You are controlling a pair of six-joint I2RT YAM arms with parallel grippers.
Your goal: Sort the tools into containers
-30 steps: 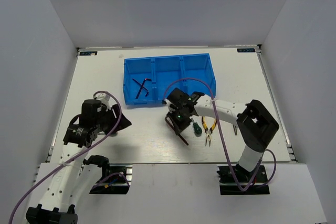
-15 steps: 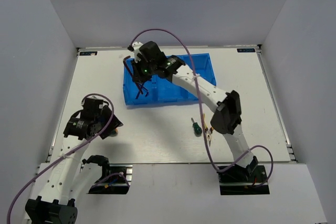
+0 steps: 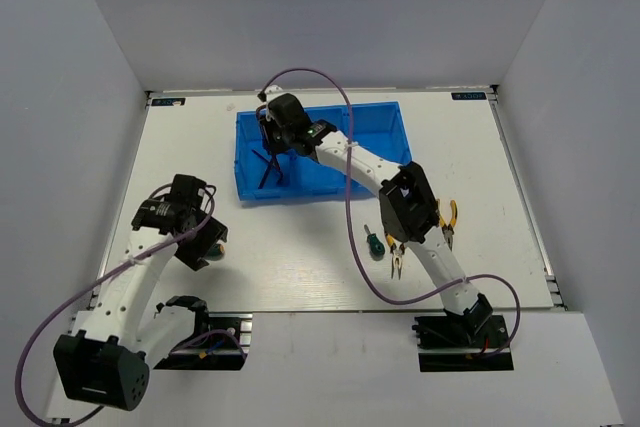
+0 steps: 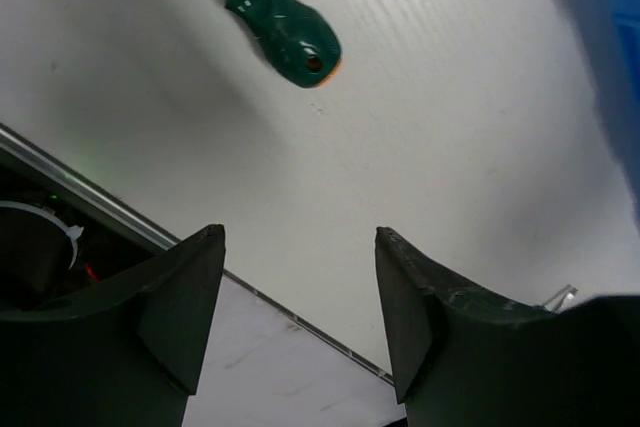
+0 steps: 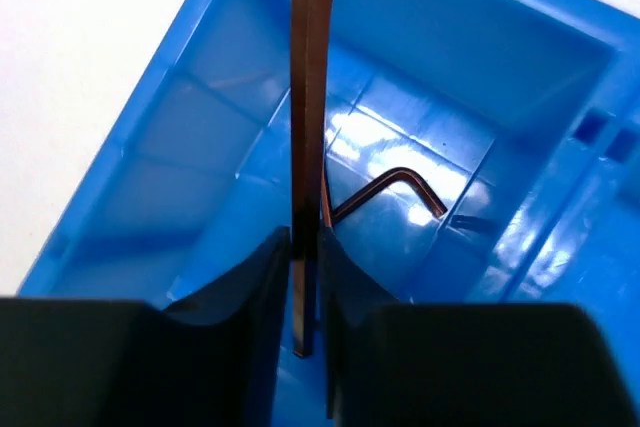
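So the hex key (image 5: 306, 97) is pinched upright in the right pincer (image 5: 305, 247). Its long shaft is clamped between the two fingers and the bent end sticks up above them. It's hanging right over the left compartment of the blue bin (image 3: 380, 105), which sits at the far middle of the white surface (image 3: 500, 197). Another hex key (image 5: 395, 187) is lying flat on the floor of that same compartment.

The right arm (image 3: 350, 159) is stretched way out from its base at the near right. Its elbow is up over the middle of the surface and the forearm reaches diagonally far-left to the bin.

Just beside that elbow on the surface there's a green screwdriver (image 3: 373, 243), with orange-handled pliers (image 3: 396, 257) next to it. Yellow-handled pliers (image 3: 447, 219) are a bit further right.

On the near left, the left arm (image 3: 140, 267) is folded up with its wrist tipped down at the surface. The left pincer (image 4: 298, 247) is spread wide and holding nothing. The second green screwdriver (image 4: 285, 35) lies on the surface just past its fingertips, not touching them.
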